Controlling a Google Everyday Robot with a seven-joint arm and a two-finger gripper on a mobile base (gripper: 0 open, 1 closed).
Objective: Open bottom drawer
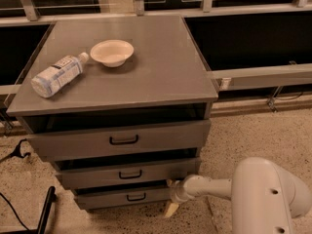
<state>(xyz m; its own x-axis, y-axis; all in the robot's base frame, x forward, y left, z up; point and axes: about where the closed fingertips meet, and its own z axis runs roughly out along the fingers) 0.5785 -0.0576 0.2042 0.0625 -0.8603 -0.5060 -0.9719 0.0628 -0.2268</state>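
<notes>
The bottom drawer [109, 199] is the lowest and slimmest of three grey fronts on the cabinet. It has a small black bar handle [136, 197]. Its front stands a little forward, with a dark gap above it. My gripper [170, 198] is low, near the floor, at the right end of this drawer front and to the right of the handle. The white arm [209, 187] reaches in from the lower right.
The middle drawer [129, 173] and the tall top drawer [122, 140] also stand slightly out. A plastic bottle [56, 75] lies on the cabinet top beside a white bowl [112, 52]. A black cable and a stand leg [44, 213] are on the floor at the lower left.
</notes>
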